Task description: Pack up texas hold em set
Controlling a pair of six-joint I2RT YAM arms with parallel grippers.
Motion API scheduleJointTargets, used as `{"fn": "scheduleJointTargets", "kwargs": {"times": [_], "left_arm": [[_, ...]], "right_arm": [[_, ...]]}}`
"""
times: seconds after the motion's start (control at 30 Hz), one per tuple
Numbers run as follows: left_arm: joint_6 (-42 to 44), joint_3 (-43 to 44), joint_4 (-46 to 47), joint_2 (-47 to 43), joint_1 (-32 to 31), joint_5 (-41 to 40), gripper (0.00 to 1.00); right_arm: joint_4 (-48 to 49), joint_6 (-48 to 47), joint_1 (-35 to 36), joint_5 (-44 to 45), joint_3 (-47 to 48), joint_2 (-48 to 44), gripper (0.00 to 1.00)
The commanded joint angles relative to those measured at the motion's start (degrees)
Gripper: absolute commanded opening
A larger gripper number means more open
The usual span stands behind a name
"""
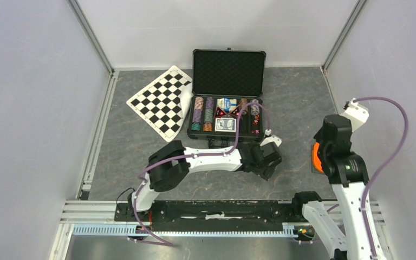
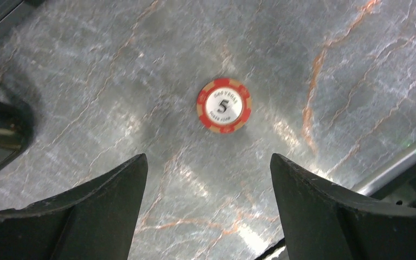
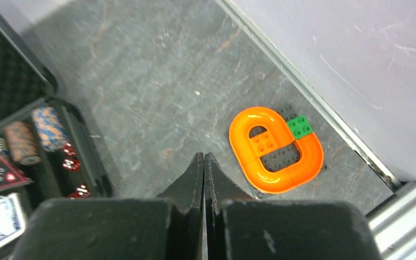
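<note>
The black case (image 1: pixel 228 73) lies open at the back middle of the table, lid up. Its tray holds rows of striped chips (image 1: pixel 203 114), card decks (image 1: pixel 225 124) and red dice (image 1: pixel 255 120). One red and tan poker chip marked 5 (image 2: pixel 223 105) lies flat on the table in the left wrist view. My left gripper (image 2: pixel 208 162) is open and empty, just short of that chip, and sits in front of the case (image 1: pixel 268 160). My right gripper (image 3: pixel 203 157) is shut and empty, raised between the case's right edge (image 3: pixel 86 157) and the orange object.
A black-and-white checkered board (image 1: pixel 161 101) lies left of the case. An orange ring on a dark studded plate (image 3: pixel 276 149) lies by the right wall, partly behind my right arm in the top view (image 1: pixel 316 156). Metal rails run along the table's edges.
</note>
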Motion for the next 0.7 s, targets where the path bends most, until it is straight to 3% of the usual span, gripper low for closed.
{"fn": "scheduleJointTargets", "kwargs": {"times": [0.0,0.43,0.67], "left_arm": [[-1.57,10.98,-9.61,6.37,-0.73,-1.31,0.88],[1.25,22.17,-15.46,15.37,-0.31,0.56,0.85],[2.09,26.04,-18.67,18.29,0.91,3.56,0.72]], "right_arm": [[5.40,1.50,-0.11,-0.10,0.38,-5.57,0.02],[11.40,-2.09,-0.12,-5.67,-2.41,-10.82,0.06],[11.73,-2.28,-0.02,-5.83,-3.29,-11.21,0.06]]}}
